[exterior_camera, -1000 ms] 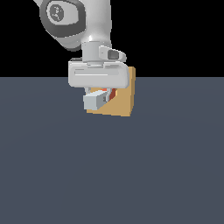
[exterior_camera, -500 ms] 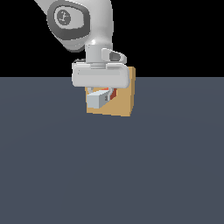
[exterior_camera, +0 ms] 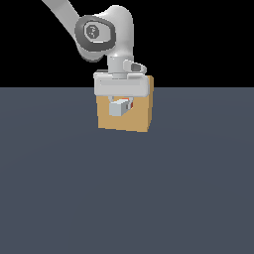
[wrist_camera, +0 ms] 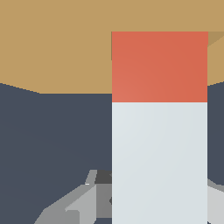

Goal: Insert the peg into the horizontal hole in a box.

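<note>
**A:** Item one?

**B:** The long square-sectioned peg, pale grey-white with an orange-red end section (wrist_camera: 159,131). Location: held in the white two-fingered tool (exterior_camera: 122,103), directly in front of the plain tan cube-like box (exterior_camera: 141,116). In the exterior view only its grey butt end and a sliver of orange show, hanging under the tool.

**A:** Long axis?

**B:** Runs from the tool straight toward the face of the box, orange end leading. In the wrist view the orange end overlaps the tan face; its tip looks to be at or just entering the surface (I cannot tell which).

**A:** The small dark square hole?

**B:** Partly visible in the wrist view, just right of the orange end; the peg and the tool cover the middle of the face. A thin dark line beside the orange tip may be its edge, though that is a judgement.

**A:** State of the tool?

**B:** Closed on the grey part of the peg, a finger (wrist_camera: 72,205) seen on either side of the bar.

**A:** Arm pose?

**B:** Reaching down from the exterior view's upper left, wrist bent so the tool hangs vertical in front of the box, above the dark grey desk (exterior_camera: 124,198).

**A:** What does the coming move depend on?

**B:** The box lies dead ahead along the peg's length, so a straight push should do, provided the tip is square to the hole.
</note>
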Available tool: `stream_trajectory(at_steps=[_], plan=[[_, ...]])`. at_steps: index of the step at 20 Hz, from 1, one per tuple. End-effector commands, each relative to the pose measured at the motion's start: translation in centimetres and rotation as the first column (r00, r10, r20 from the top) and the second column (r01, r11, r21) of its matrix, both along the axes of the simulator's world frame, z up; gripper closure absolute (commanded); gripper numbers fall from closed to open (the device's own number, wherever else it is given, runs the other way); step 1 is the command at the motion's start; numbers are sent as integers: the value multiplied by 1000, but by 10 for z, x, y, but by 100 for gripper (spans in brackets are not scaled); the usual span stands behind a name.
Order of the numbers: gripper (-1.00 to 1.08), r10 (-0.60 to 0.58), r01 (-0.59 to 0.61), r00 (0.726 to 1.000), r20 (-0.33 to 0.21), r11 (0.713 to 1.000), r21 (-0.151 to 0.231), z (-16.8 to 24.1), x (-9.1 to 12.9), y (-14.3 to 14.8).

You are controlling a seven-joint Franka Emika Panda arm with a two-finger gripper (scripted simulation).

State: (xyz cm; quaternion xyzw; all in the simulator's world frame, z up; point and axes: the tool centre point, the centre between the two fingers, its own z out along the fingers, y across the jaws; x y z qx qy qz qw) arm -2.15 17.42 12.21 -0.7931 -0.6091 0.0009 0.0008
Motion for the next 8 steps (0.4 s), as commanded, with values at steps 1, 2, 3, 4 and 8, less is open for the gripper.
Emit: stream_trajectory(at_steps=[1,2,3,4,8], plan=[[108,-2,2,1000,5,1000,1,3,5,13],[108,-2,2,1000,5,1000,1,3,7,17],[108,-2,2,1000,5,1000,1,3,8,20],[108,-2,2,1000,5,1000,1,3,8,22],[108,-2,2,1000,5,1000,1,3,10,26]])
